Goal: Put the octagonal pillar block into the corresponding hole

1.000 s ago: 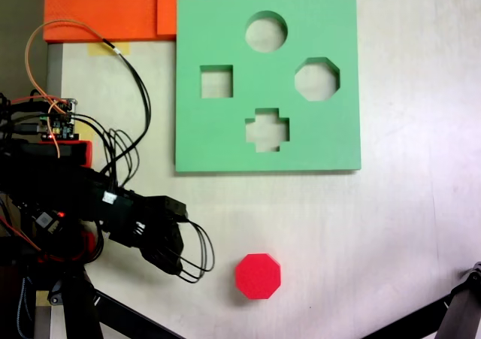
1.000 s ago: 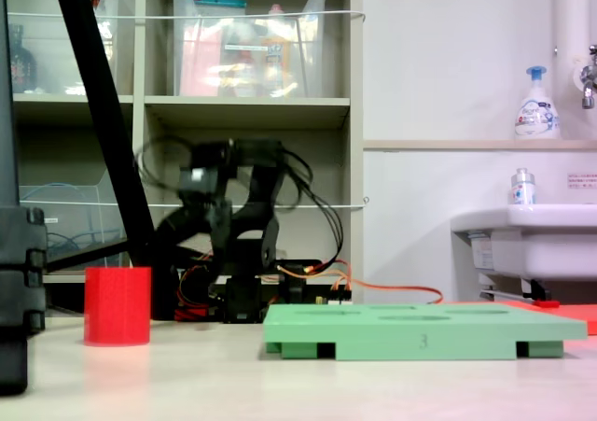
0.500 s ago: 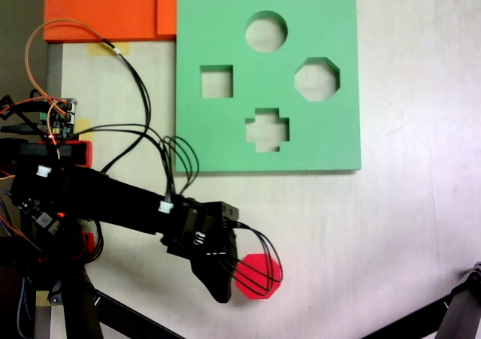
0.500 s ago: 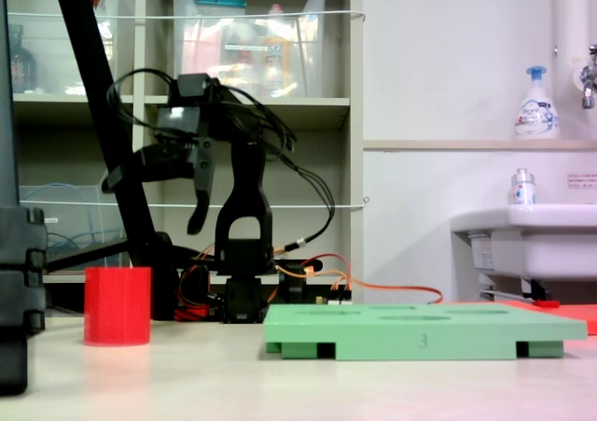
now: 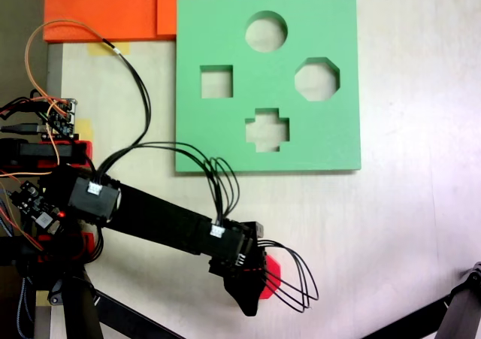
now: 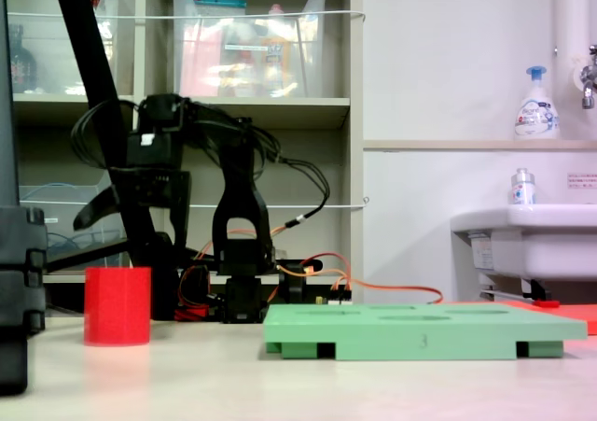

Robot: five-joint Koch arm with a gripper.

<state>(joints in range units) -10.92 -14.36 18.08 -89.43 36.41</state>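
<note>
Block [image 6: 118, 305]: red, upright on your desk [image 5: 406, 226], well apart from the board [image 5: 225, 132].
Hole [image 5: 316, 79]: octagonal, unfilled.
Pincer [image 6: 131, 223]: yours hangs spread wide above the block.

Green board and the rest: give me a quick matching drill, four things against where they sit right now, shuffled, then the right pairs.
Things:
1. red block
2. green board
3. pincer
4. eight-sided hole

Places:
A. right side of the board in the top-down fixed view
B. hanging open above the red block, not touching it
C. standing on the table, left of the board in the side fixed view
D. flat on the table beside orange foam sheets

Pairs: 1-C, 2-D, 3-B, 4-A
</note>
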